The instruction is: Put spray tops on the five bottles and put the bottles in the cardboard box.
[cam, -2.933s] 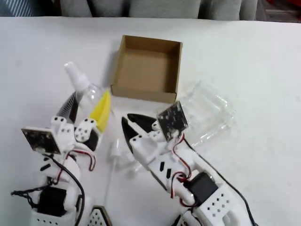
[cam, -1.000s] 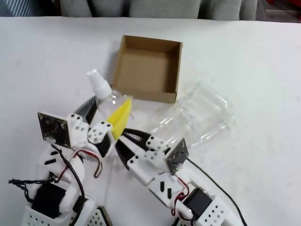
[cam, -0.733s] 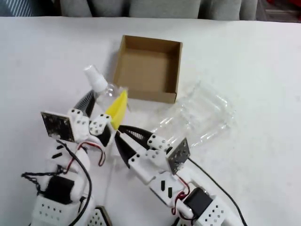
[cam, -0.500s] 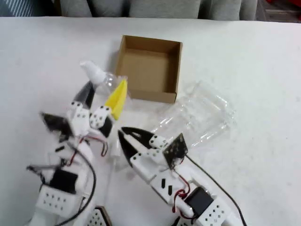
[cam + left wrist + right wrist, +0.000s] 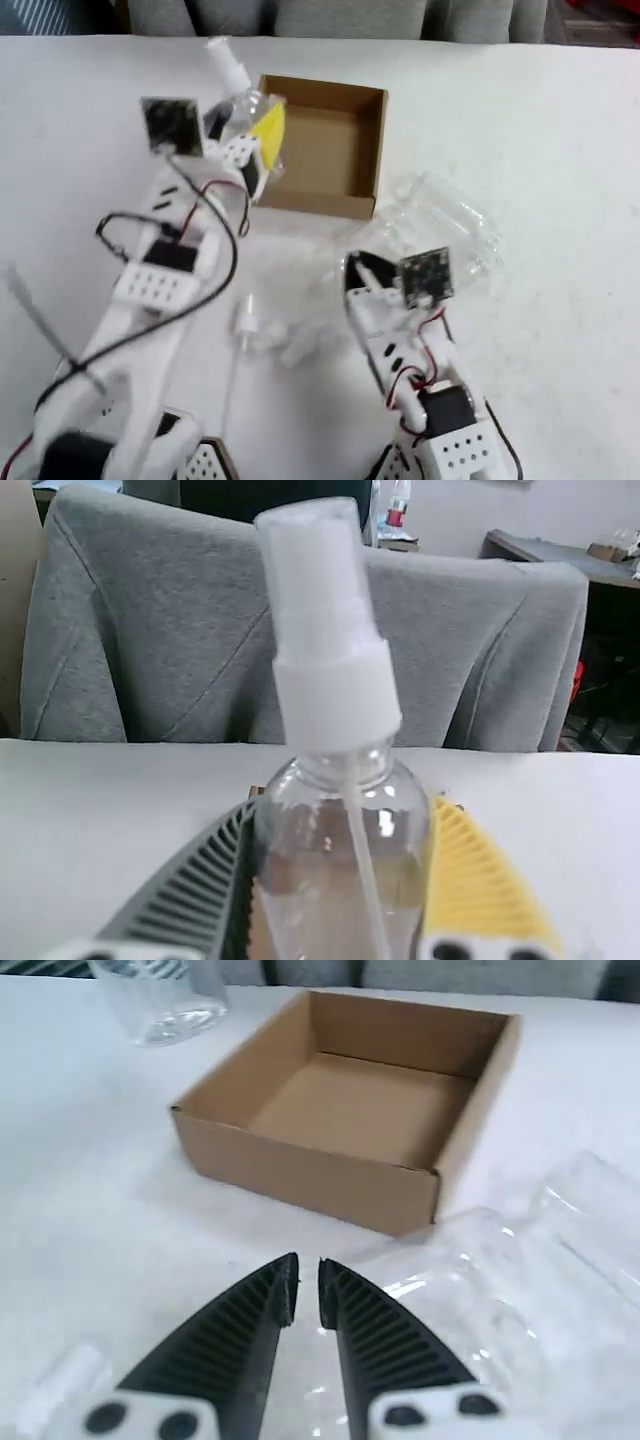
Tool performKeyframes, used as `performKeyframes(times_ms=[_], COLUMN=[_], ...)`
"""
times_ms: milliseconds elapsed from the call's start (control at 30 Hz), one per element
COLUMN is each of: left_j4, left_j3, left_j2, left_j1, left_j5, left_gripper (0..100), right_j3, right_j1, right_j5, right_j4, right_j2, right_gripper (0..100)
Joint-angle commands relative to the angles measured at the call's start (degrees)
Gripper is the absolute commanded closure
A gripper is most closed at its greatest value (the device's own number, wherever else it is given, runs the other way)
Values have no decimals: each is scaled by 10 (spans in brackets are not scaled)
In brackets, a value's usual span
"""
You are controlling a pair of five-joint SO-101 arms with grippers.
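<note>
A white worktop (image 5: 560,120) seen from above, with two white robot arms reaching in from the near edge.

On the left, the left arm stretches far forward. Its left pincer (image 5: 245,115), with one grey ribbed finger (image 5: 190,905) and one yellow ribbed finger (image 5: 475,890), is clamped on the body of a clear plastic bottle with a white spray top (image 5: 238,98). The bottle is held at the left rear corner of the box, just beside its left wall, with the spray top pointing away from the arm. From the left wrist, the bottle (image 5: 340,870) stands between the two fingers, its thin dip tube visible inside, with a grey upholstered chair back (image 5: 150,650) behind it.

Nearer the front, a loose white spray top with a long thin tube (image 5: 243,318) lies flat on the worktop.

At the centre back sits a shallow square open cardboard box (image 5: 315,205), with nothing inside it.

Right of centre, the right pincer (image 5: 305,1285), with two black ribbed fingers, hovers low over the worktop, pointing toward the box. Its tips are almost together, a narrow slit between them, gripping nothing.

On the right, a cluster of clear plastic bottles (image 5: 440,225) lies on its side, just beside the box's front right corner.
</note>
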Motion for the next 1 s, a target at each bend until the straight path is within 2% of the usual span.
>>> performKeyframes(times_ms=[0, 233, 300, 667, 967], left_j4=[-82, -273, -303, -307, -307], left_j3=[-97, -170, -197, -390, -473], left_j2=[119, 302, 350, 547, 636], left_j1=[-15, -18, -17, -29, -31], left_j5=[2, 2, 2, 2, 2], left_gripper=[946, 946, 946, 946, 947], right_j3=[13, 13, 13, 13, 13], right_j1=[56, 75, 74, 74, 74], right_j5=[7, 7, 7, 8, 8], right_j4=[32, 59, 59, 58, 57], right_j2=[-7, -7, -7, -7, -7], right_gripper=[982, 981, 981, 981, 981])
